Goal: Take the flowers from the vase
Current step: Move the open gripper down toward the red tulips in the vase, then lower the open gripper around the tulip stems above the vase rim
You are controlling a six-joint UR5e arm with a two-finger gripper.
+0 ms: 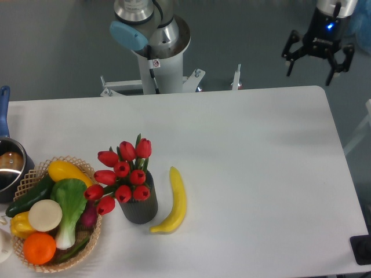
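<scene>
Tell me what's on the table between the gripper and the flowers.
Nothing: in the camera view, only bare white table stretches from the open gripper above the far right corner to the flowers in the vase.

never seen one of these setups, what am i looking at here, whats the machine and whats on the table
This is one picture from a fixed camera looking down on a white table. The grey column with a blue cap at the top is the base of a robot arm. Its black two-finger gripper hangs in the air beyond the table's far right corner, fingers spread open, holding nothing. On the table, red tulip flowers stand in a dark ribbed vase. A banana lies just right of the vase. To the left is a woven basket of vegetables and fruit, and a pot sits at the left edge.
</scene>
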